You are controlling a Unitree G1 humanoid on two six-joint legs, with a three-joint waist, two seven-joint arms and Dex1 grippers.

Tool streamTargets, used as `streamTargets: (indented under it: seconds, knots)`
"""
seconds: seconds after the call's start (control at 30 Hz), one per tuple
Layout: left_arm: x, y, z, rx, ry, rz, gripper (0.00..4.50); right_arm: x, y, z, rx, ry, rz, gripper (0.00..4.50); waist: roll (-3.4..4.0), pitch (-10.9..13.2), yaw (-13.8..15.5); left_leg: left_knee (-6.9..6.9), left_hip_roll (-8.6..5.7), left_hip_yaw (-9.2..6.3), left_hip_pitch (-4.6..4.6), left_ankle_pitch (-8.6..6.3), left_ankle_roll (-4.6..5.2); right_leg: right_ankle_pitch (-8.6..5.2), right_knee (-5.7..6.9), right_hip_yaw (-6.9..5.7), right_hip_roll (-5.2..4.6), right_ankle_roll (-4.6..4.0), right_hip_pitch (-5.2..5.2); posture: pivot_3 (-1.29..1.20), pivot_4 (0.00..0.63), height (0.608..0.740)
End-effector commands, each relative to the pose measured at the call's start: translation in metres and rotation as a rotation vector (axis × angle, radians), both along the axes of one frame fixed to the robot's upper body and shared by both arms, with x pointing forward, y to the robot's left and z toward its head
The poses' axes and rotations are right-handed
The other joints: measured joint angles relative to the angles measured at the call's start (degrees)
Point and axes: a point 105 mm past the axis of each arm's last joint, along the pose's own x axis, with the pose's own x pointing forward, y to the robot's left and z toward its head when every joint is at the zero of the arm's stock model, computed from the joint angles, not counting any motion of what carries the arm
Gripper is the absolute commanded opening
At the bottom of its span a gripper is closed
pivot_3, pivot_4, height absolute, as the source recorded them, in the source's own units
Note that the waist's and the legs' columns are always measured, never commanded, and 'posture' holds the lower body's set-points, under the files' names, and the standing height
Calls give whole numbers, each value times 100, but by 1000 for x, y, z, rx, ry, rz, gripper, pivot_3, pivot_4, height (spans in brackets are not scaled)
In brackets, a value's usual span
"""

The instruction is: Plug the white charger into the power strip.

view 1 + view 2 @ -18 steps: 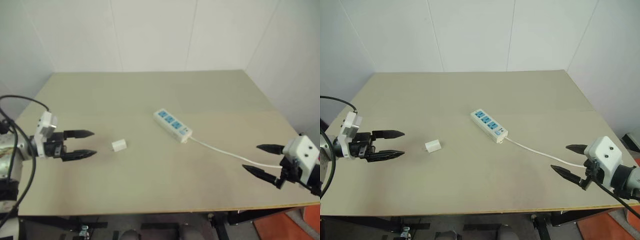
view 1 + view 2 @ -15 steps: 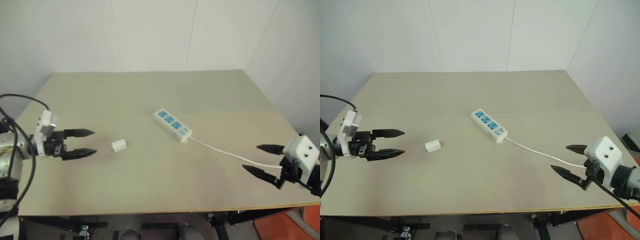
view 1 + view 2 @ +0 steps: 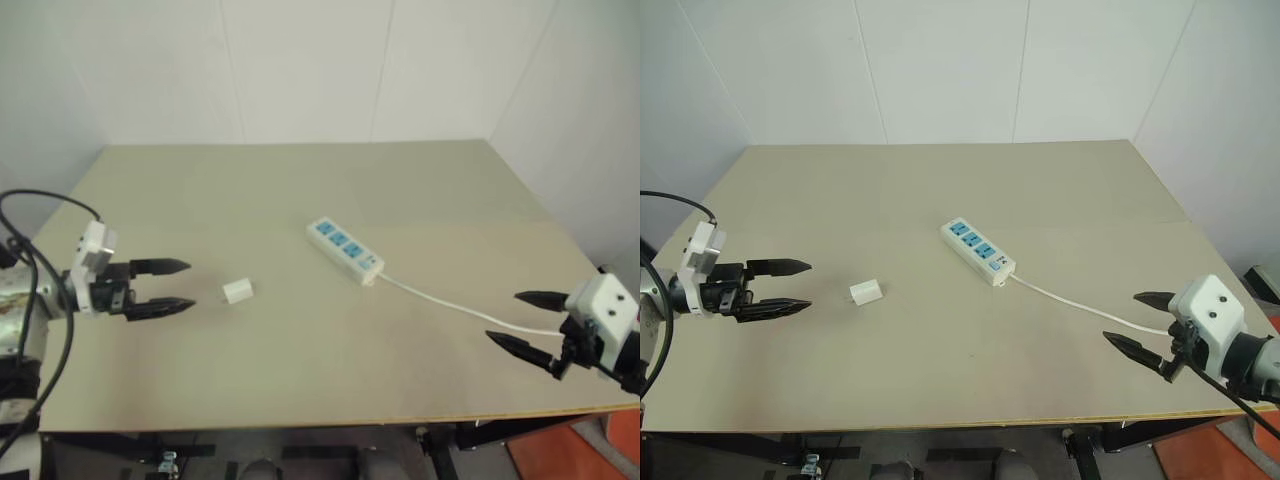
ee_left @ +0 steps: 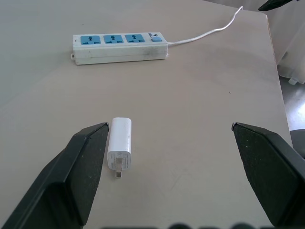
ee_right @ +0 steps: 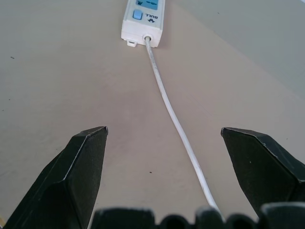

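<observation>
The white charger [image 3: 238,291] lies on its side on the beige table [image 3: 300,190], left of centre; the left wrist view shows the charger [image 4: 119,143] with its metal prongs toward the camera. My left gripper [image 3: 184,286] hovers open just left of it, fingers pointing at it with a short gap between. The power strip [image 3: 345,250], white with blue socket faces, lies diagonally at mid-table, its cord [image 3: 450,305] trailing right. My right gripper [image 3: 526,321] is open near the table's right front edge, over the cord [image 5: 171,114], empty.
White walls close off the back and both sides of the table. The table's front edge [image 3: 330,425] runs in front of both grippers. An orange surface [image 3: 580,450] shows on the floor at the lower right.
</observation>
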Motion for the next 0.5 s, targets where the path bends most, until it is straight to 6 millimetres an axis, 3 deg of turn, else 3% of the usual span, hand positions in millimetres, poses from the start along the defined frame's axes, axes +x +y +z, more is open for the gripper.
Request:
streamTargets:
  seconds: [0.03,0.17,0.5]
  knots:
    - [3,-2,16,-30,-63,-8,4500,0,4,7,-14,-41,20,4462,0,0,1,0,0,0,0,0,0,0,0,0,0,0,0,0,150,740]
    - [7,-9,25,-76,-92,-29,4500,7,8,7,1,-48,36,4462,0,0,1,1,-1,0,0,0,0,0,1,0,0,0,2,0,150,740]
    - [41,-74,24,-107,-161,-161,4500,67,37,-15,68,-9,146,4462,-2,0,-15,3,-3,-4,24,-1,2,0,-6,-2,1,0,32,0,150,740]
